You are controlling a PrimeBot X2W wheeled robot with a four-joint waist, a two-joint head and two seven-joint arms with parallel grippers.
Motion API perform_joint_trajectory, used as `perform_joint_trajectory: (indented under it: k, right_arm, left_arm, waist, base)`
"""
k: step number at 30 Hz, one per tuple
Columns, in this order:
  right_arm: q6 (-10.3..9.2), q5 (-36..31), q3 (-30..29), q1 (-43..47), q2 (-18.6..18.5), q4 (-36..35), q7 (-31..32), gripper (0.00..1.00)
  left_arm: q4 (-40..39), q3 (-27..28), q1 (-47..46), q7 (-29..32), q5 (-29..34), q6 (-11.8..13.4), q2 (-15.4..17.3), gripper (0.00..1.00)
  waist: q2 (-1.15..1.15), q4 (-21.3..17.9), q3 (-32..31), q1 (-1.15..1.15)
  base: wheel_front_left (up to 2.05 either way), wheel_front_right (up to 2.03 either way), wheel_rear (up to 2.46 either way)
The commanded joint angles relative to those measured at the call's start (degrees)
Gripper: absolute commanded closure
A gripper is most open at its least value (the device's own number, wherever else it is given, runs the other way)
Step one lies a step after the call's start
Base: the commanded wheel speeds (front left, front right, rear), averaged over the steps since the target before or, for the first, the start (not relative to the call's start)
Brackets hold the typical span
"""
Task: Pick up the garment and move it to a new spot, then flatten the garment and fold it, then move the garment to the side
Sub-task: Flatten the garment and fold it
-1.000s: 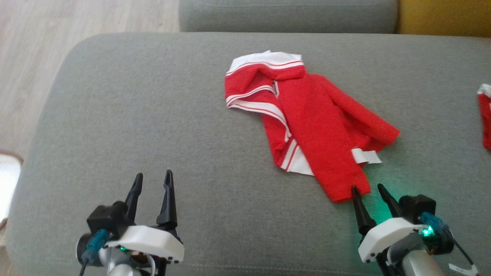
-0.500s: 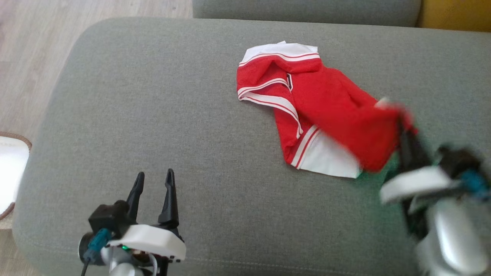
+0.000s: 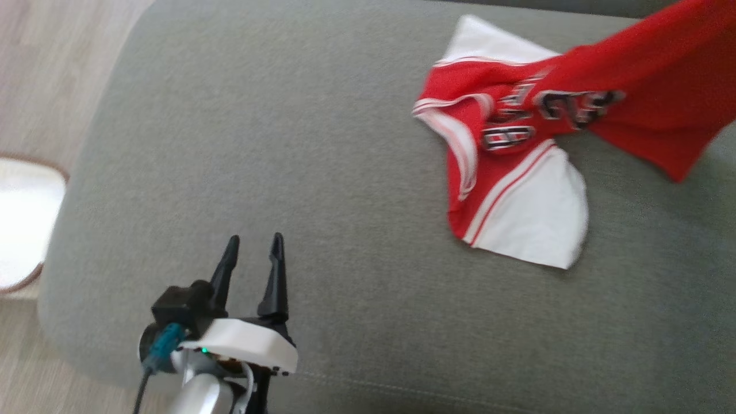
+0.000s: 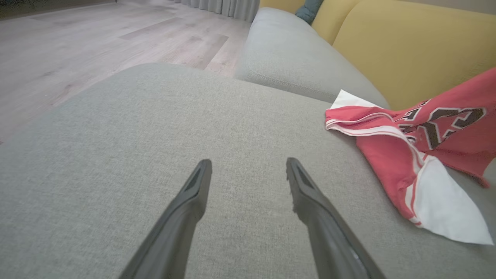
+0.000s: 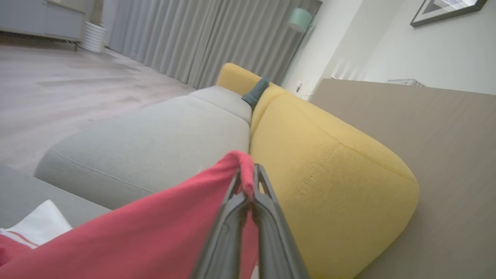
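The garment [image 3: 517, 149] is a red jersey with white trim and dark numbers. Its lower part lies on the grey sofa cushion [image 3: 287, 144] at the right, and its upper part is stretched up toward the top right corner. In the left wrist view the garment [image 4: 410, 155] sits at the right, part raised. My right gripper [image 5: 248, 176] is shut on a red edge of the garment [image 5: 155, 236], held above the cushion. My left gripper [image 3: 253, 247] stands open at the lower left, well apart from the garment, nothing between its fingers [image 4: 193, 193].
A yellow sofa back cushion [image 5: 329, 182] rises behind the grey seat. A second grey cushion [image 4: 294, 62] lies beyond. Wooden floor [image 3: 52, 69] runs along the left, with a white round object [image 3: 23, 218] at the left edge.
My right gripper closed on the garment's near edge and lifted it up and to the right, unfolding it so the numbers show. The head camera shifted. The left gripper stayed open.
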Motion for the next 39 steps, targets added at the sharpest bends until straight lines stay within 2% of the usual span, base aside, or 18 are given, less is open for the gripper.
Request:
perform_joint_trajectory:
  k: [1,4,7,8,9,10,15,20,24,29,34,39]
  right_arm:
    - [-0.05,-1.35,0.71,-4.32,-3.01,1.41,0.27,1.00]
    - [-0.05,-3.97,0.04,-9.11,-5.32,6.91,-0.62,1.00]
    - [-0.05,-6.13,-1.17,-11.92,-5.51,10.53,-1.80,1.00]
    - [-0.05,-7.37,-2.22,-13.18,-5.26,12.12,-2.78,0.95]
    - [-0.05,-8.68,-3.50,-14.21,-4.80,13.71,-3.85,0.54]
    - [-0.05,-10.14,-4.70,-14.88,-4.23,15.45,-4.57,0.00]
    - [-0.05,-15.00,-8.32,-16.65,-0.17,22.54,-8.64,0.00]
    - [-0.05,-13.97,-7.67,-16.52,3.71,28.35,-13.68,0.00]
    - [-0.05,-9.67,-2.63,-14.07,6.78,32.25,-16.56,0.00]
    - [-0.05,-1.50,6.49,-8.15,10.25,34.43,-17.17,0.00]
    - [-0.05,7.29,16.61,0.13,12.37,31.76,-15.25,0.00]
    - [-0.05,16.06,23.33,9.08,11.85,25.95,-11.20,0.00]
  left_arm:
    - [-1.19,1.23,-2.34,-0.77,0.84,-0.49,-0.17,0.00]
    - [-0.76,0.73,-3.15,-0.86,1.07,-1.02,-0.50,0.00]
    - [-0.53,0.46,-3.70,-0.91,1.22,-1.35,-0.70,0.00]
    - [-0.42,0.31,-3.96,-0.93,1.29,-1.53,-0.80,0.00]
    - [-0.30,0.14,-4.22,-0.95,1.38,-1.71,-0.92,0.00]
    - [-0.20,-0.03,-4.46,-0.97,1.48,-1.85,-1.04,0.00]
    - [-0.09,-0.58,-5.20,-1.05,1.96,-2.10,-1.48,0.00]
    - [-0.04,-0.39,-4.74,-1.09,2.00,-2.02,-1.27,0.00]
    - [-0.28,0.09,-3.79,-1.11,1.86,-1.75,-0.78,0.00]
    - [-0.99,0.59,-2.51,-1.01,1.73,-1.08,-0.04,0.00]
    - [-1.94,0.60,-1.67,-0.39,1.72,-0.51,0.58,0.00]
    - [-2.78,0.29,-1.68,0.26,1.77,-0.24,0.96,0.00]
  waist:
    - [0.00,2.36,1.85,0.00]
    - [0.00,4.13,3.18,0.00]
    - [0.00,5.04,4.08,0.00]
    - [0.00,5.42,4.48,0.00]
    - [0.00,5.77,4.85,0.00]
    - [0.00,6.03,5.12,0.00]
    - [0.00,6.08,5.56,0.00]
    - [0.00,3.92,3.96,0.00]
    - [0.00,1.29,2.02,0.00]
    - [0.00,-2.25,-0.43,0.00]
    - [0.00,-4.97,-1.71,0.00]
    - [0.00,-5.81,-1.80,0.00]
  base:
    - [0.00,0.00,0.00]
    - [0.00,0.00,0.00]
    - [0.00,0.00,0.00]
    - [0.00,0.00,0.00]
    - [0.00,0.00,0.00]
    - [0.00,0.00,0.00]
    - [0.00,0.00,0.00]
    - [0.00,0.00,0.00]
    - [0.00,0.00,0.00]
    - [0.00,0.00,0.00]
    - [0.00,0.00,0.00]
    - [0.00,0.00,0.00]
